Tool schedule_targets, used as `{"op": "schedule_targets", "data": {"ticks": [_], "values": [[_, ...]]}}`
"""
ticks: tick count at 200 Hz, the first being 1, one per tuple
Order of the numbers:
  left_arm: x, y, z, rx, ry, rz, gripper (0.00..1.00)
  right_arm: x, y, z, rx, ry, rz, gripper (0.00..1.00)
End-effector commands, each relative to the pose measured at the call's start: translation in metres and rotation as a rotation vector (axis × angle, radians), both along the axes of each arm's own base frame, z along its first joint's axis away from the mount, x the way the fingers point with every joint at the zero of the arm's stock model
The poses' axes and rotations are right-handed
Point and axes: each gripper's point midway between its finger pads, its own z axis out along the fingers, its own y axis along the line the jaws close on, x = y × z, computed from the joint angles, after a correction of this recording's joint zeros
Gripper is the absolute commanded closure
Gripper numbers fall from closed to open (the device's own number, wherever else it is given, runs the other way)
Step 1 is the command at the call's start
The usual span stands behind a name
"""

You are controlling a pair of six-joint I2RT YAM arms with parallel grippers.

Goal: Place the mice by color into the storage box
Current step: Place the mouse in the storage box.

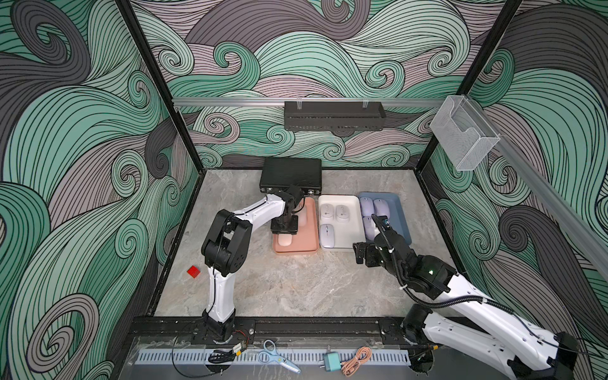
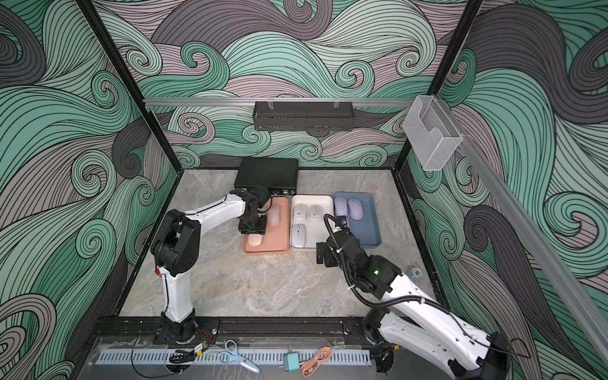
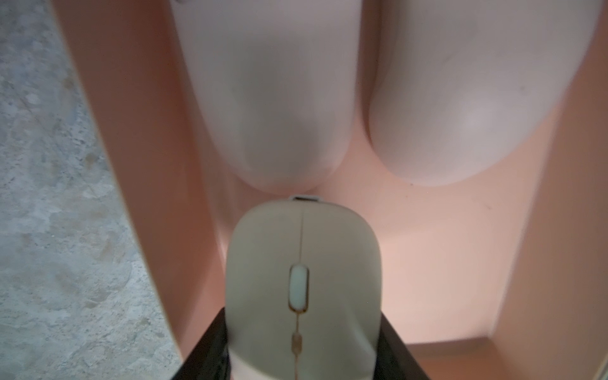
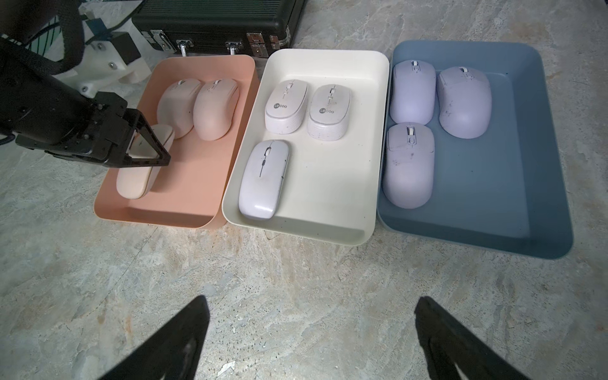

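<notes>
Three trays stand side by side: salmon-pink (image 4: 184, 215), white (image 4: 296, 232) and slate blue (image 4: 493, 241). My left gripper (image 4: 144, 154) is shut on a pink mouse (image 4: 135, 184), held low in the near left part of the salmon tray (image 1: 296, 250); the left wrist view shows this mouse (image 3: 302, 263) between the black fingers (image 3: 210, 352). Two more pink mice (image 4: 215, 108) lie at that tray's far end. Three whitish mice (image 4: 263, 181) fill the white tray and three lavender mice (image 4: 408, 164) the blue one. My right gripper (image 4: 309, 329) is open and empty over bare table in front of the white tray.
A black briefcase (image 4: 210, 23) sits right behind the salmon tray. A red block (image 1: 193, 271) lies at the table's left side. A clear bin (image 1: 464, 131) and a black shelf (image 1: 334, 115) hang on the walls. Scissors (image 1: 276, 357) and cables lie on the front rail.
</notes>
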Motion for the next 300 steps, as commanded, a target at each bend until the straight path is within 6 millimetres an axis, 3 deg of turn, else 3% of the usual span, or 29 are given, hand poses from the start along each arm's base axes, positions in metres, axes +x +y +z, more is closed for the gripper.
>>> {"op": "schedule_targets", "data": {"ticks": [1, 104, 153, 184, 225, 248, 265, 286, 300], "values": [[0.000, 0.004, 0.000, 0.050, 0.008, 0.009, 0.53, -0.001, -0.007, -0.003, -0.013, 0.007, -0.029, 0.03], [-0.004, 0.008, -0.034, 0.128, 0.076, 0.059, 0.50, -0.005, -0.013, -0.003, -0.014, 0.000, -0.035, 0.03], [-0.006, 0.001, -0.019, 0.098, 0.065, 0.052, 0.39, -0.005, -0.014, 0.005, -0.015, -0.015, -0.032, 0.03], [-0.005, -0.004, 0.005, 0.072, 0.015, 0.018, 0.31, -0.004, -0.015, 0.010, -0.018, -0.027, -0.032, 0.02], [-0.006, -0.011, 0.048, -0.001, -0.073, -0.016, 0.02, -0.003, -0.017, 0.015, -0.033, -0.035, -0.032, 0.01], [-0.009, -0.013, 0.075, -0.036, -0.115, -0.024, 0.01, -0.001, -0.017, 0.020, -0.043, -0.048, -0.028, 0.00], [-0.015, -0.013, 0.107, -0.072, -0.194, -0.038, 0.02, 0.000, -0.018, 0.027, -0.051, -0.059, -0.028, 0.00], [-0.026, -0.013, 0.160, -0.141, -0.383, -0.106, 0.02, 0.003, -0.019, 0.045, -0.061, -0.097, -0.024, 0.00], [-0.037, 0.004, 0.196, -0.125, -0.544, -0.100, 0.01, 0.005, -0.019, 0.062, -0.049, -0.153, -0.011, 0.00]]}}
